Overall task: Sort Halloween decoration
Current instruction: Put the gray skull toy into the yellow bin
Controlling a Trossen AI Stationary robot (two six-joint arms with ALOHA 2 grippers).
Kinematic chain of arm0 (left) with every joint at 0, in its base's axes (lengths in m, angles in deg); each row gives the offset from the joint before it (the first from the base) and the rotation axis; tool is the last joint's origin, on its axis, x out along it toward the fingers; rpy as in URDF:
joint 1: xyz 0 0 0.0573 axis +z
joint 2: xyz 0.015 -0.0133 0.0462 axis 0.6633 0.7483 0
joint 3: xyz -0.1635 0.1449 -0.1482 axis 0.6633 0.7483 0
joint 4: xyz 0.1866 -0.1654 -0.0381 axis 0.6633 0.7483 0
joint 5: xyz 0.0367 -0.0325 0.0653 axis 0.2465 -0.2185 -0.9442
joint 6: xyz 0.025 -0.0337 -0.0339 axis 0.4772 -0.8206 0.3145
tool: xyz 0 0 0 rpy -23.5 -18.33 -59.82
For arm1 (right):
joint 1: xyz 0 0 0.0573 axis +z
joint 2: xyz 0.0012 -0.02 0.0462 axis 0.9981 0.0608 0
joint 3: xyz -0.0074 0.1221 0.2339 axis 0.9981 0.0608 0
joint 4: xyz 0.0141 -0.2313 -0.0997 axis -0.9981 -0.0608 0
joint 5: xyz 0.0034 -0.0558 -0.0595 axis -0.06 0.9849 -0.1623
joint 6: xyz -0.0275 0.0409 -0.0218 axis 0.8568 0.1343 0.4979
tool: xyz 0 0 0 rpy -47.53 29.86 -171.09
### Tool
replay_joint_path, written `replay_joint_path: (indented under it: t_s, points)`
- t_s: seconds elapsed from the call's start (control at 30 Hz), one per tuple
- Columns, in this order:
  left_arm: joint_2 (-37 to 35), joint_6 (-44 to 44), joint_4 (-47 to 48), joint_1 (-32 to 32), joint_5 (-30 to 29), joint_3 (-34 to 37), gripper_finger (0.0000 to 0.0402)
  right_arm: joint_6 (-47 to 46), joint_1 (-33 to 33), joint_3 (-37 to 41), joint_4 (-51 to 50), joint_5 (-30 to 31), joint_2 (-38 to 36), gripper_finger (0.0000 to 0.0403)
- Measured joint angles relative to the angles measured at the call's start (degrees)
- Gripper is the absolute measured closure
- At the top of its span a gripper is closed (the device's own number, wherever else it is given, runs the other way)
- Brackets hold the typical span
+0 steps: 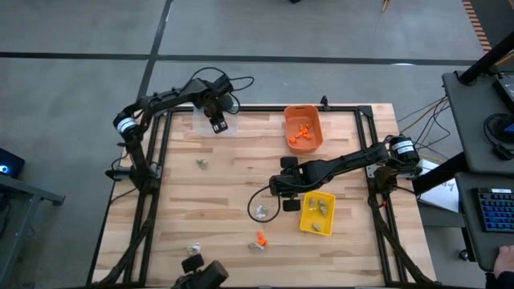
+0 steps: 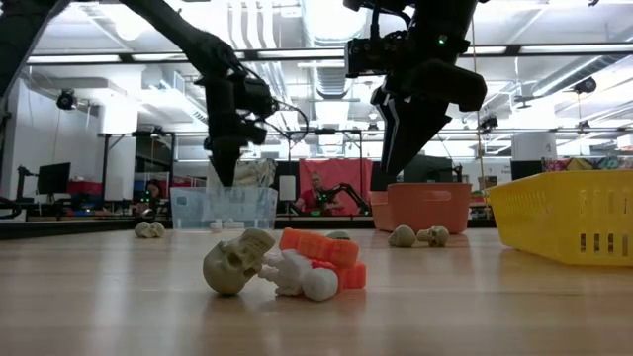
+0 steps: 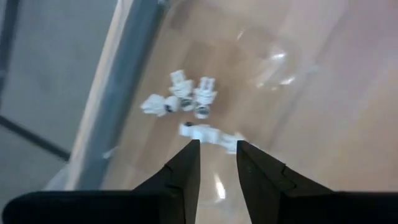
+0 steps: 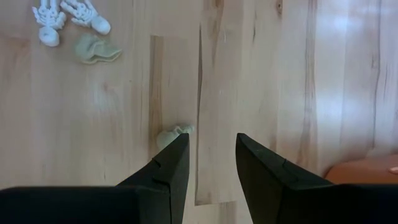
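With the left gripper point(image 1: 218, 124) parted and empty over the clear bin point(image 1: 210, 122) at the table's far edge, a white skeleton point(image 3: 186, 99) could be bounced out if jostled on withdrawal, while the right gripper point(image 1: 289, 204), spread and empty mid-table, could be caught on the yellow bin point(image 1: 317, 213).

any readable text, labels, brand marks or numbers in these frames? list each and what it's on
None can be read.
Orange bin, yellow bin, clear bin: no visible label or print.
Trinkets and wooden table: no markings.
Keyboard at the right edge of the high view: keys too small to read.
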Motion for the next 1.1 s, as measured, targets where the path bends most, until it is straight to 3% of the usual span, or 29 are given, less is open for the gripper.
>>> replay_joint_path:
  t_s: [0.13,0.33,0.73,0.93,1.1]
  points:
    - [-5.3,-3.2,-2.7,-1.2,3.4,4.1,0.0318,-1.2,0.0,0.0,0.0,0.0,0.0,0.0282]
    - [-17.3,-10.8,-12.1,-5.4,4.3,15.9,0.0325,-3.7,0.0,0.0,0.0,0.1,0.0,0.0282]
    - [-41.0,-27.3,-34.5,-24.4,4.0,38.7,0.0326,-13.3,-1.6,-1.7,2.6,0.1,0.0,0.0282]
    - [-47.1,-32.4,-46.6,-34.2,3.4,46.0,0.0326,-21.4,-3.7,-2.7,3.2,-4.6,0.0,0.0282]
    - [-48.7,-33.4,-51.0,-39.8,-0.9,48.0,0.0326,-26.1,-4.0,-2.7,3.2,-6.0,0.0,0.0282]
